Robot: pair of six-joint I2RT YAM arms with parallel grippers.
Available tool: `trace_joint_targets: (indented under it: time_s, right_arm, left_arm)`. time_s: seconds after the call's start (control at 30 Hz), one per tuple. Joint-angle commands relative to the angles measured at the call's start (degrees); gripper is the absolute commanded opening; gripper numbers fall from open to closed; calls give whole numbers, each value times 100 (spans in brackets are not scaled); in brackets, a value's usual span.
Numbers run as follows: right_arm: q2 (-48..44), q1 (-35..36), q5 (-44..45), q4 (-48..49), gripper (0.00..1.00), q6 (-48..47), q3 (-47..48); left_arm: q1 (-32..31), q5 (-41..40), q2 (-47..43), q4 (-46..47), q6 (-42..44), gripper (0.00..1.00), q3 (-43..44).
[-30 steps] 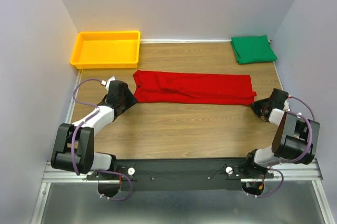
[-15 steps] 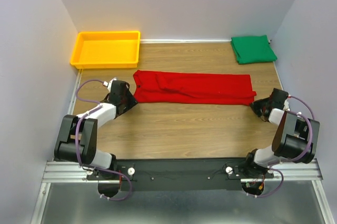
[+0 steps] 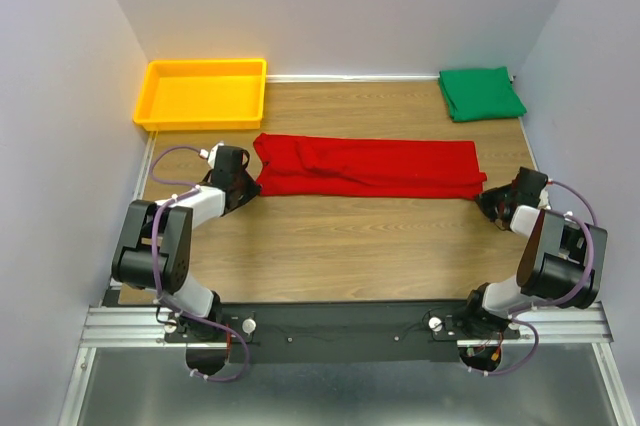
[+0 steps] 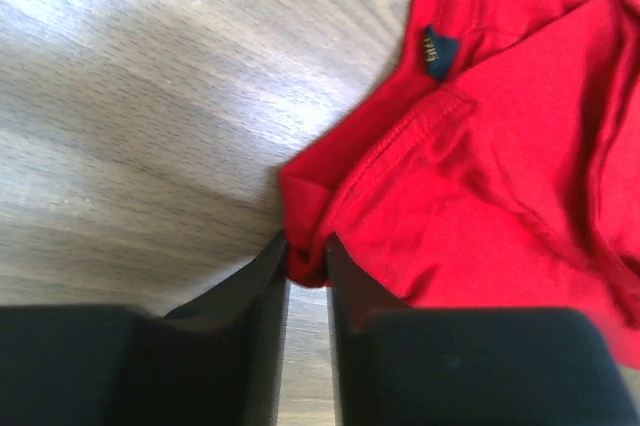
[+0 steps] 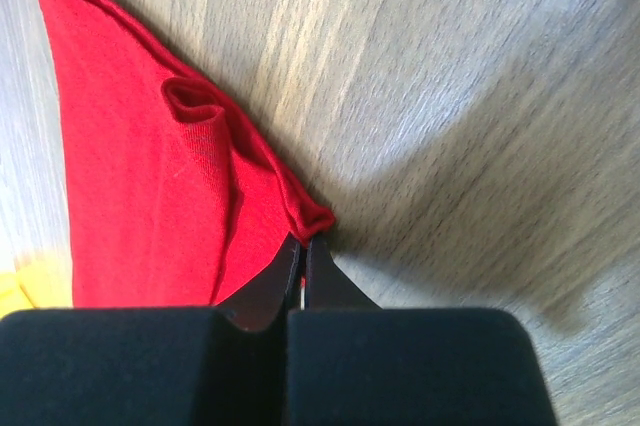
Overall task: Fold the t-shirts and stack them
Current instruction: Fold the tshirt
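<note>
The red t-shirt (image 3: 370, 168) lies folded into a long strip across the middle of the table. My left gripper (image 3: 248, 184) sits low at its left near corner; in the left wrist view the gripper (image 4: 307, 256) pinches a bunched bit of the red t-shirt (image 4: 500, 176) near the collar tag. At the strip's right near corner, my right gripper (image 3: 490, 198) is also down on the table. The right wrist view shows that gripper (image 5: 304, 243) shut on the hemmed corner of the red t-shirt (image 5: 140, 176). The green t-shirt (image 3: 481, 93) rests folded at the back right corner.
A yellow tray (image 3: 200, 123) stands at the back left, close behind the left arm. Pale walls close in the table on the left, back and right. Bare wood lies between the red strip and the arm bases.
The left gripper has slid in toward the shirt's left corner and its fingers have closed onto the cloth. The right gripper has tightened fully on the right corner. The shirt has not moved.
</note>
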Motion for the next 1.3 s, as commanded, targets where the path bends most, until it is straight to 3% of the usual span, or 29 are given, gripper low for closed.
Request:
trace_joint_targets:
  time_s: [0.0,0.07,0.13,0.37,0.6,0.8,0.97,1.1,1.23,1.27]
  right_arm:
    - [191,-97,420,-594,1,-301,-65]
    - [182,-123,543,-699,1,-371,-12]
    - [138,-149,692,-831,1,-485,32]
    - [-142,-149,1053,-1577,1,-889,199]
    - [-643,-149,1422,-2473,1,-1355,304]
    - [-671,-149,1309,-2739,1,-1602,419]
    - [-363,-149,985,-2800,1,-1654,348]
    - [-284,-149,713,-2800,7,-1733,383]
    - [-450,-149,737,-2888,22,-1918,506]
    - [-616,-149,746,-2949,34,-1979,594]
  left_arm:
    - [20,-298,88,-107,35,15,156]
    - [72,-456,62,-265,166,2,191]
    - [151,-658,62,-503,280,0,244]
    - [415,-737,-306,-1118,500,0,8]
    - [495,-1466,-1107,-2057,1027,0,-73]
    - [486,-1451,-1371,-2174,1256,1,-125]
    - [486,-730,-1099,-1989,1213,18,-450]
    - [486,-500,-1169,-1892,1081,29,-591]
    - [486,-711,-1476,-1988,975,47,-556]
    - [486,-729,-1633,-2015,940,51,-547]
